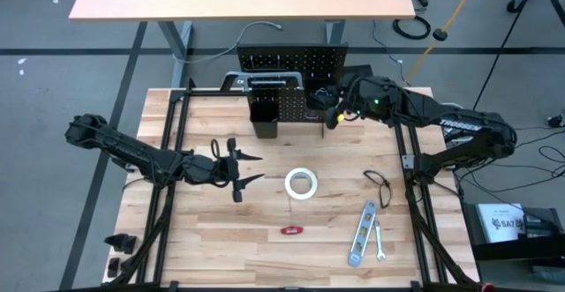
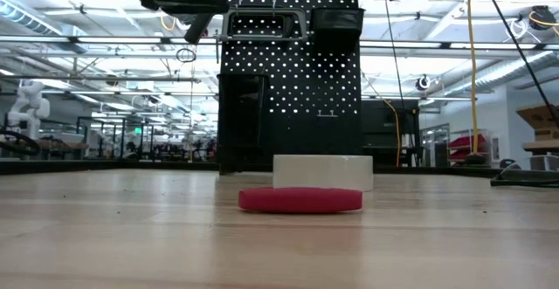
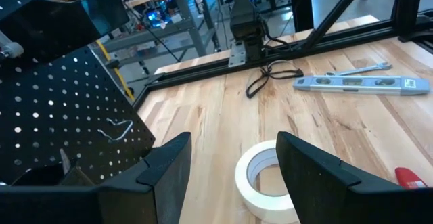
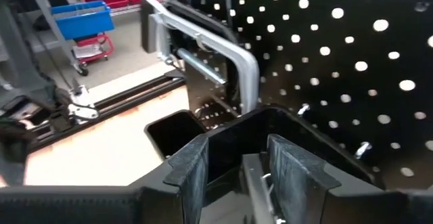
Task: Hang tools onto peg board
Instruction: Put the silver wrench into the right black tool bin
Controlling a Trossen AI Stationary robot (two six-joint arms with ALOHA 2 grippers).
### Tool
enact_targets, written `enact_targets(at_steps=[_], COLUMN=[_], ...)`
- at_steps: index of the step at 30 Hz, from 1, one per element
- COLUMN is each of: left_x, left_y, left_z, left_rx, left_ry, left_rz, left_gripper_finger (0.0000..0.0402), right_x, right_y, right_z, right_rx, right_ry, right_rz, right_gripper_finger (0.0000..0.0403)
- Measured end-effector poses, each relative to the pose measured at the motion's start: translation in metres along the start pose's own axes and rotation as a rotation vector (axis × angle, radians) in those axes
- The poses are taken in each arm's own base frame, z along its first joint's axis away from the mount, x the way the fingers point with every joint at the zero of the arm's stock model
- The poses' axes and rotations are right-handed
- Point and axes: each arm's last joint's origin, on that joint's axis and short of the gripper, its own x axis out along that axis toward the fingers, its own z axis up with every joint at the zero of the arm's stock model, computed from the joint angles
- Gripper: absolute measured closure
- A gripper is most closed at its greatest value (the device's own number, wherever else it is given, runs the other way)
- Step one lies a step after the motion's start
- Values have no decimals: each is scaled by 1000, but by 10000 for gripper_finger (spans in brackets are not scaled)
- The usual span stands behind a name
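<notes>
The black peg board (image 1: 291,63) stands upright at the table's far side. A grey hacksaw hangs across its upper left. My right gripper (image 4: 237,166) is open, high up at the board's upper right bin (image 2: 336,18), and a grey metal piece (image 4: 260,183) lies in the bin below its fingers. My left gripper (image 1: 243,170) hovers open above the table, just left of the white tape roll (image 1: 301,183), touching nothing. The red-handled tool (image 1: 292,230), black cord (image 1: 380,186), silver level (image 1: 362,233) and small wrench (image 1: 380,242) lie flat on the table.
A tall black bin (image 1: 265,116) hangs at the board's lower left. Black frame rails (image 1: 168,168) run along both sides of the table. Bare wood lies between the tape roll and the board.
</notes>
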Motion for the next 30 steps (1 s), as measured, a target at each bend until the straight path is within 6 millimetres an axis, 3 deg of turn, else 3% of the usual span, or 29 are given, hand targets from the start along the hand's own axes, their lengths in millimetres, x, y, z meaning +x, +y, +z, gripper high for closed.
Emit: enact_targets(at_steps=[7, 20, 30], left_x=[0, 0, -1], left_y=[-1, -3, -5], left_z=[0, -5, -11], left_rx=[3, -5, -83], left_ry=[1, 40, 97], left_rz=[-21, -91, -125], left_gripper_finger=[181, 181, 181], right_x=[-12, -35, -24], right_y=[17, 61, 94], right_z=[-6, -40, -91], right_rx=[-12, -96, -188], right_ry=[26, 227, 310], right_rz=[76, 216, 286], right_gripper_finger=[257, 257, 257])
